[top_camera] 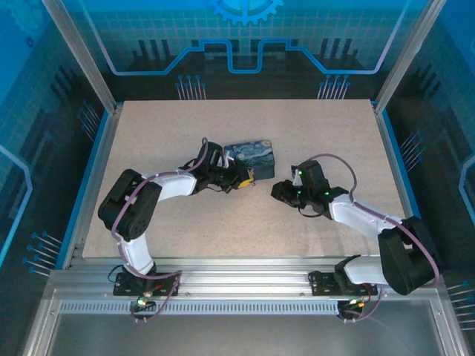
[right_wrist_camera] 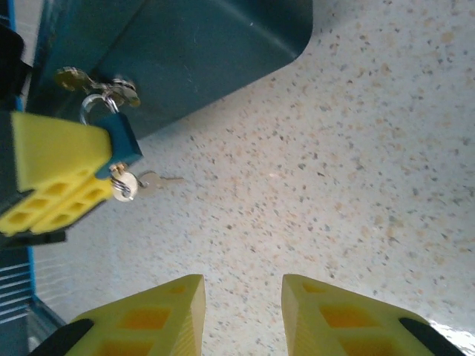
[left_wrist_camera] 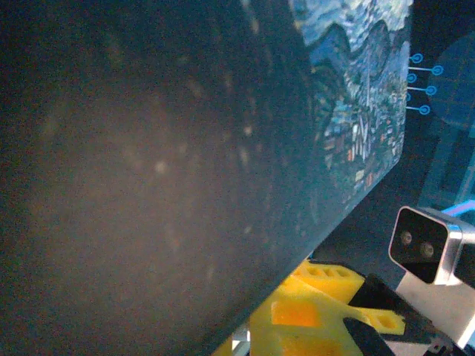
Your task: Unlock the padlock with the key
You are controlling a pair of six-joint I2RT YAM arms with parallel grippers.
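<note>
A small blue padlock (right_wrist_camera: 119,141) hangs by its silver shackle from the hasp on the dark teal box (right_wrist_camera: 193,52). The box has a painted night-sky lid (top_camera: 250,153). My left gripper (top_camera: 243,176) is at the box's front, its yellow fingers (right_wrist_camera: 52,174) closed against the padlock's body. A silver key (right_wrist_camera: 124,185) sits at the padlock's bottom, and a second key (right_wrist_camera: 162,179) on the same ring sticks out sideways. My right gripper (right_wrist_camera: 241,300) is open and empty over bare table, a short way from the keys. It also appears right of the box (top_camera: 282,190).
The speckled tabletop (top_camera: 245,230) spreads around both arms. Metal frame rails and blue panels wall the table's sides and back. In the left wrist view the box side is very close, with the right wrist's camera (left_wrist_camera: 423,254) beyond it.
</note>
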